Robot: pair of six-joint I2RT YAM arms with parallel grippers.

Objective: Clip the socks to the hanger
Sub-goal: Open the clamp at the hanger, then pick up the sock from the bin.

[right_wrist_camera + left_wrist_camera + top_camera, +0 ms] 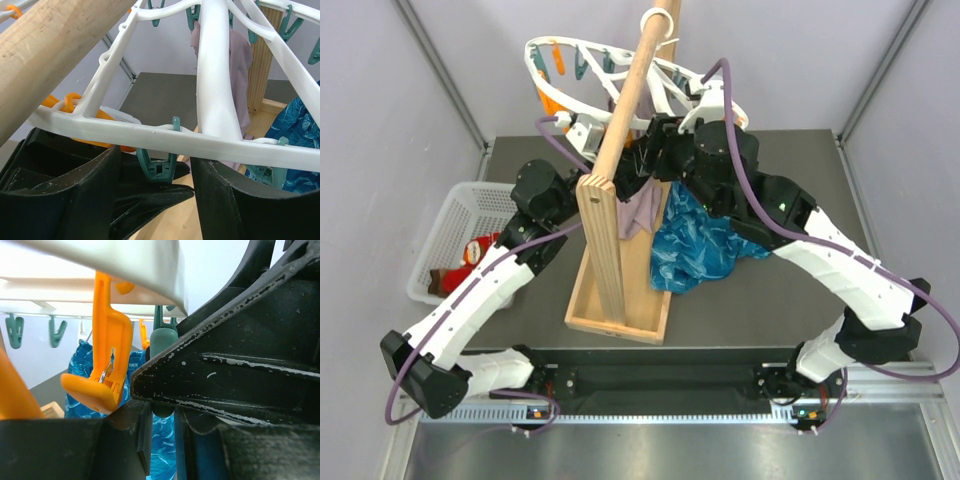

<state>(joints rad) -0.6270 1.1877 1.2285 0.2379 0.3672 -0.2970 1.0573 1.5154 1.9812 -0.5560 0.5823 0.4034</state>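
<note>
The white hanger point(545, 75) hangs from the wooden pole with orange and teal pegs under its ring. Both grippers meet beneath its near rim. My left gripper point(162, 427) is shut on the lower end of a teal peg point(162, 340), beside an orange peg point(102, 375). In the right wrist view the same teal peg point(160, 167) hangs between the fingers of my right gripper point(155, 162), which stand wide apart and do not touch it. A mauve sock point(242, 65) is clipped to the hanger point(212, 75) and hangs by the pole point(642, 210). Red socks point(480, 248) lie in the basket.
The wooden pole stand point(620, 150) rises from a wooden tray base point(620, 315) at the table's middle. A blue patterned cloth point(700, 240) hangs right of it. A white mesh basket point(450, 215) sits on the table's left side. Grey walls close in both sides.
</note>
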